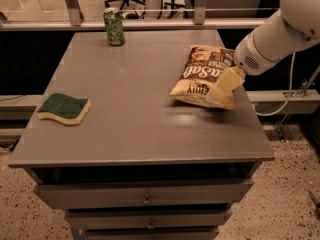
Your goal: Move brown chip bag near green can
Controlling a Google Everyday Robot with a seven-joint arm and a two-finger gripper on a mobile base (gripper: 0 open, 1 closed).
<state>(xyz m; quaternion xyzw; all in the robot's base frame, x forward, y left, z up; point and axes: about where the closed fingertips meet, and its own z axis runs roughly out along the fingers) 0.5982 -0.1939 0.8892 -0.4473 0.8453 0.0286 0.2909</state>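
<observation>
On the flat grey metal counter (135, 134), toward its right edge as seen by the camera, the crinkly brown chip bag (197, 74) with white script on a dark centre and tan-yellow borders is shown lying flat, its long axis slanted from the far side to the near side. Over the near right corner of this bag the pale yellow gripper (222, 88) is seen, carried by a bulky white rounded arm (272, 39) that enters from the upper right; the gripper overlaps the bag's edge and is not closed on the bag, but whether the jaws are wide or narrow cannot be told. At the far left part of the counter the small upright green can (114, 27) with pale mottled markings and a silver top is found, well apart from the bag. Near the left edge a flat wavy yellow sponge with a green top (64, 108) is placed, apart from both. Beneath the counter top, grey drawer fronts with small knobs (146, 196) are visible, and a speckled floor (290, 204) is seen to the right.
</observation>
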